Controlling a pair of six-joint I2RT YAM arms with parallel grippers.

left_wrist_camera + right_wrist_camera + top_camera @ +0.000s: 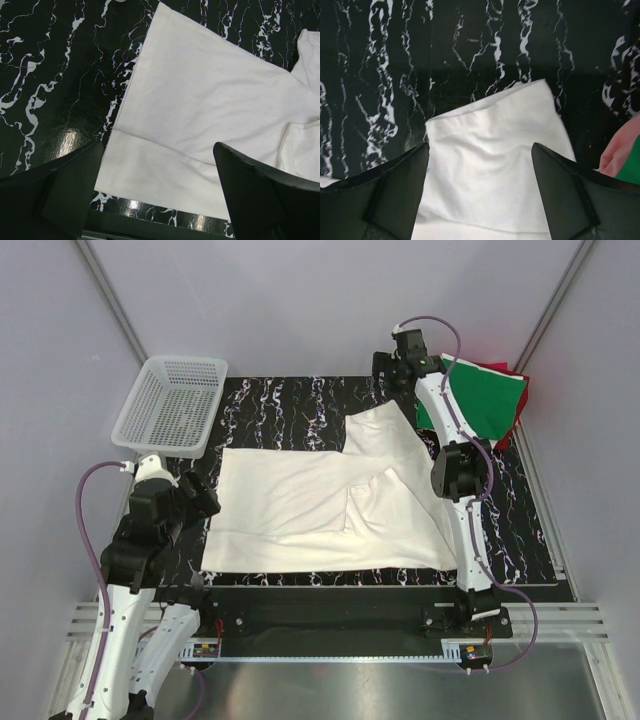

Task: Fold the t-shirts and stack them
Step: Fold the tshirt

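Cream-white t-shirt (300,510) lies spread flat across the middle of the black marbled desk (520,530), laid out for folding, one sleeve (490,145) reaching toward the far right. The right end effector (480,150) hovers over that sleeve, jaws wide and grasping nothing, seemingly lined up to pinch it. The left end effector (159,150), likewise released, hangs above the hem at the left. A green t-shirt (485,395) and a red t-shirt (503,368) sit in the far right corner.

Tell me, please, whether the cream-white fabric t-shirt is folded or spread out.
Mostly spread: the cream-white fabric t-shirt lies flat, with one flap near the sleeves folded over onto it.
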